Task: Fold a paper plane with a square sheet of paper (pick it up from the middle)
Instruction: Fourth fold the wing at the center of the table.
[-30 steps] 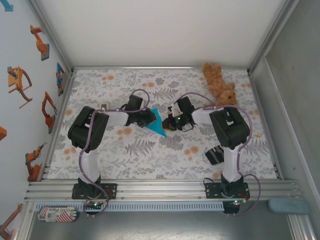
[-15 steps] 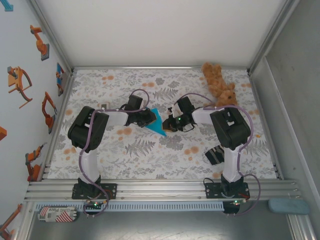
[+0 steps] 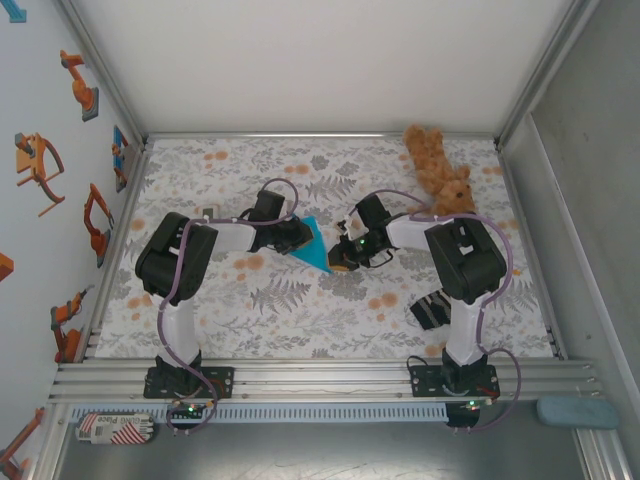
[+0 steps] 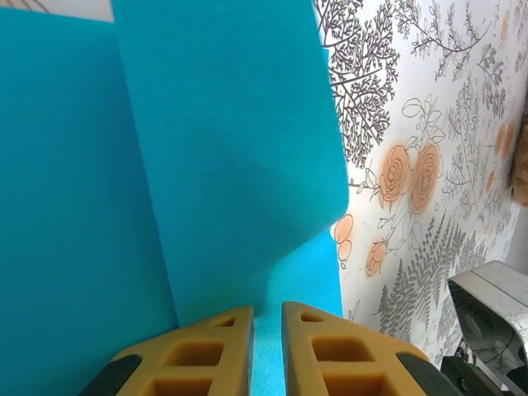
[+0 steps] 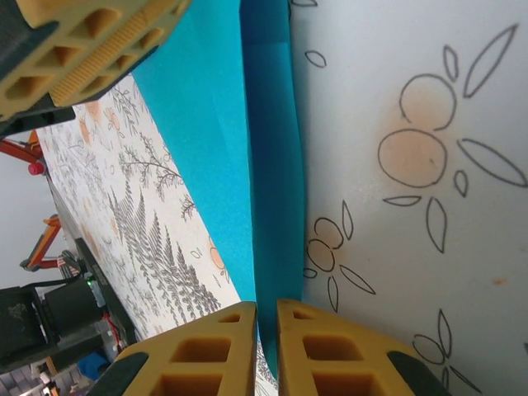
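At mid-table, the thin cyan-blue creased paper sheet [image 3: 318, 247] is touched by the parted fingers of the left gripper [image 4: 268, 322] and the right gripper [image 5: 266, 313], apparently to steady the fold.

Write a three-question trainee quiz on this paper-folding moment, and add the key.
1. True or false: the teddy bear lies at the far right corner of the table.
2. Pick one. The right claw is shut on: A the blue paper; B the teddy bear; C nothing.
3. Name the dark thing that lies on the near right part of the table.
Key: 1 true; 2 C; 3 the striped cloth.
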### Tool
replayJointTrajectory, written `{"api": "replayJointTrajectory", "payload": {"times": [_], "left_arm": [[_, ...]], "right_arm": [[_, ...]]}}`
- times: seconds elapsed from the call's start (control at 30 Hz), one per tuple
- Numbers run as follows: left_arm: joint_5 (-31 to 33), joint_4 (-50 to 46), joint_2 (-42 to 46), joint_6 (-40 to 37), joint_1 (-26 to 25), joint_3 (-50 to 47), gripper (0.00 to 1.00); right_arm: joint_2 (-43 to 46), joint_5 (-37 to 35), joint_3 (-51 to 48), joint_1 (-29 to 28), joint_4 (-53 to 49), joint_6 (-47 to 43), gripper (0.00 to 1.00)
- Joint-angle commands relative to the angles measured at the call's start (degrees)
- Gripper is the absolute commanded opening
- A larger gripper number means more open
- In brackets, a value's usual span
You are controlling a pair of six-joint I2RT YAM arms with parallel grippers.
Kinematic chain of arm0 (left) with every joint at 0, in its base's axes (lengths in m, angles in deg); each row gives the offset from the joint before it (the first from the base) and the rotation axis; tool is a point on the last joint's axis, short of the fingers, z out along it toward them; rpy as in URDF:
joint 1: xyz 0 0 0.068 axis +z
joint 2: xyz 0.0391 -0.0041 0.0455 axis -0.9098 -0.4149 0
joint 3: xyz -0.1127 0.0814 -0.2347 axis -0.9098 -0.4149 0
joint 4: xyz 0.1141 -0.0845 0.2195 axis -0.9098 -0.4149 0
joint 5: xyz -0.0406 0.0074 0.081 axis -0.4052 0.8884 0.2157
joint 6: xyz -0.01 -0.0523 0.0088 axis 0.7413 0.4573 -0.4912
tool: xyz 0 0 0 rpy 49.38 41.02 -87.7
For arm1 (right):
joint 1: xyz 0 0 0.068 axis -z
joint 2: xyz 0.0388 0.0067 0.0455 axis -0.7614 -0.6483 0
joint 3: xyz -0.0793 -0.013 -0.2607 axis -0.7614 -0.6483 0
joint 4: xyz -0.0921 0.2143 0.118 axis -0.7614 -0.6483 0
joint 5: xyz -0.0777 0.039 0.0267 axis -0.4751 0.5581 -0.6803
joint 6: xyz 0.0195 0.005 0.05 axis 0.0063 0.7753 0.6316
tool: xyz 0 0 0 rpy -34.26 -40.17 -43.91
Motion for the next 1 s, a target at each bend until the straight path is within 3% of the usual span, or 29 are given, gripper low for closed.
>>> {"api": "replayJointTrajectory", "payload": {"times": [0.0, 0.33, 0.47, 0.67, 0.97], "left_arm": [[1.87, -2.87, -1.91, 0.16, 0.4, -1.88, 0.17], [1.83, -3.3, -1.83, 0.08, 0.44, -1.76, 0.18], [1.94, -3.39, -1.82, 0.02, 0.44, -1.63, 0.18], [1.89, -3.4, -1.99, 0.13, 0.42, -1.65, 0.18], [2.03, -3.6, -1.81, 0.06, 0.43, -1.63, 0.18]], "right_arm": [[-0.37, -0.89, -0.52, 0.17, -2.73, -1.7, 0.12], [-2.34, -2.21, 0.1, 0.17, -2.81, -1.91, 0.11], [3.19, -4.59, -1.1, 0.15, -2.6, -0.97, 0.16], [10.34, -13.88, -2.67, 0.81, -2.95, 0.75, 0.23], [5.58, -4.89, 3.39, -2.01, 0.02, 0.62, 0.13]]}}
